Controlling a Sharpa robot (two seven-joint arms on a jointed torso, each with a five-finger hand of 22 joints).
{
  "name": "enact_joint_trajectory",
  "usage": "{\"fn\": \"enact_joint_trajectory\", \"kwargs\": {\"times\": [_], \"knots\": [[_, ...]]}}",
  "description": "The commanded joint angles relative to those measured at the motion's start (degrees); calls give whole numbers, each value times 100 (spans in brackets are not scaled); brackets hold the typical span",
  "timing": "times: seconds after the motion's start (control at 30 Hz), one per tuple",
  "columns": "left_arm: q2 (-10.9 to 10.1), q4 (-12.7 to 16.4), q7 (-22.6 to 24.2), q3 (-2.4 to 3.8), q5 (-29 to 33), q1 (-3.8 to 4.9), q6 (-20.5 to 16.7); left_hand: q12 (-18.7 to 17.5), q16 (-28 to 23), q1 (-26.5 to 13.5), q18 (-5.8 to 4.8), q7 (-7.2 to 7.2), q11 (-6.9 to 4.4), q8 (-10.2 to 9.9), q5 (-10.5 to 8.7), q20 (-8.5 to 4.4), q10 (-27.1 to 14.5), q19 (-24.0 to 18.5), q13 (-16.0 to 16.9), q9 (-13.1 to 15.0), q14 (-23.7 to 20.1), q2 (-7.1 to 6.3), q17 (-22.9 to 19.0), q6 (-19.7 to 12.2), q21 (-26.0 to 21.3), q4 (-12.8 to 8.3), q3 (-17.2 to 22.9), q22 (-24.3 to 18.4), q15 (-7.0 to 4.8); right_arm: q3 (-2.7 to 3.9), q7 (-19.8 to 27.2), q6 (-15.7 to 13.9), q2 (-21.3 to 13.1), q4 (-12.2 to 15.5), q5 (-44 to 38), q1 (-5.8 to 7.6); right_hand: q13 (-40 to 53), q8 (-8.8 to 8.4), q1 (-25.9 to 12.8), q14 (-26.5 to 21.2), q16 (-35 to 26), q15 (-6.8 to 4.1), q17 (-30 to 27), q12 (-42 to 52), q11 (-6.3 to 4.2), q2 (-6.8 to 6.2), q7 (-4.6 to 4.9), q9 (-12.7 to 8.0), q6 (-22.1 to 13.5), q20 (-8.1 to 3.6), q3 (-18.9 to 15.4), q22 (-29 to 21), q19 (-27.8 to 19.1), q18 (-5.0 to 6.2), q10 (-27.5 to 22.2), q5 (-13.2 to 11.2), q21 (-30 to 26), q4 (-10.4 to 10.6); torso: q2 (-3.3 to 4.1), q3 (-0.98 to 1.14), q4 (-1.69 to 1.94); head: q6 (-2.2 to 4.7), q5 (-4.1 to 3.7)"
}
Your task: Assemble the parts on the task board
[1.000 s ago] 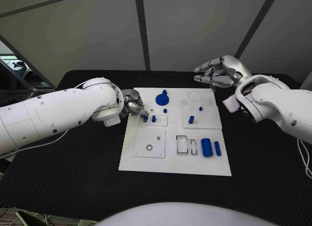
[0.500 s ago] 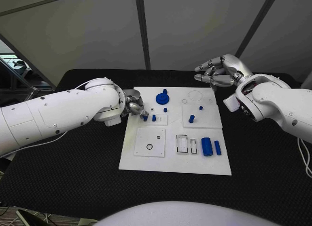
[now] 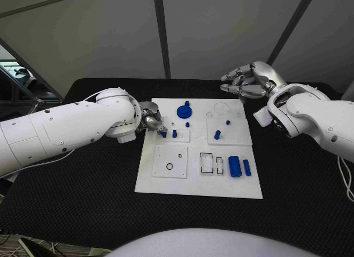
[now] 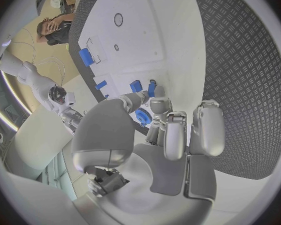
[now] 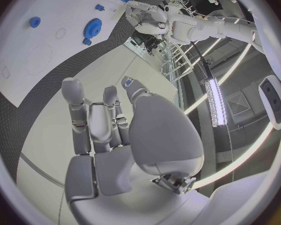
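On the near part of the board (image 3: 199,184) a blue cylinder (image 3: 234,167) and a slimmer blue bar (image 3: 246,168) lie side by side at the right, next to two outlined slots. Farther in, the left hand (image 3: 152,120) sits at the board's left edge, its fingertips (image 4: 152,89) pinching a small blue peg (image 3: 163,134) that stands on the board. Beyond it stands a blue gear (image 3: 184,112). At the far right corner the right hand (image 3: 246,80) hovers above the table, fingers curled loosely around nothing.
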Motion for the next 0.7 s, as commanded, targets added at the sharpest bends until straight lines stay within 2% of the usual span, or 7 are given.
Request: {"fn": "enact_joint_trajectory", "kwargs": {"times": [0.03, 0.47, 0.7], "knots": [[-5, 2, -52, -2, -67, -1, 142, 19, 28, 33, 24, -27, -30, 36, 30, 2, 66, 41, 9, 4, 561, -29, 1385, 10, 32, -775, 808, 330, -26, 5, 34, 34, 2, 2, -10, 9, -7, -19, -66, -19, -10, 11, 6, 3, -13, 13, 26, -8, -21, -4, -2, -6, 0, 100, -26, 21, -29, 26, 0, 2, -1, -3, -4], [16, 1, -31, -2, -69, -8, 160, 15, 27, 28, 25, -29, -31, 39, 42, 0, 68, 39, 5, 5, 561, -38, 1384, 13, 29, -779, 814, 327, -27, 5, 34, 38, 9, -5, -10, 9, -7, -19, -66, -19, -10, 11, 6, 3, -13, 13, 26, -8, -21, -4, -2, -6, 0, 100, -26, 21, -29, 26, 3, 2, 2, -32, -5], [101, -52, -24, -1, -69, -9, 207, 15, 27, 28, 25, -29, -31, 39, 42, 0, 68, 39, 5, 5, 561, -38, 1384, 13, 29, -779, 814, 327, -27, 5, 34, 41, 18, -6, -10, 9, -7, -19, -66, -19, -10, 11, 6, 3, -13, 13, 26, -8, -21, -4, -2, -6, 0, 100, -26, 21, -29, 26, 3, 4, -8, -40, -2]]}}
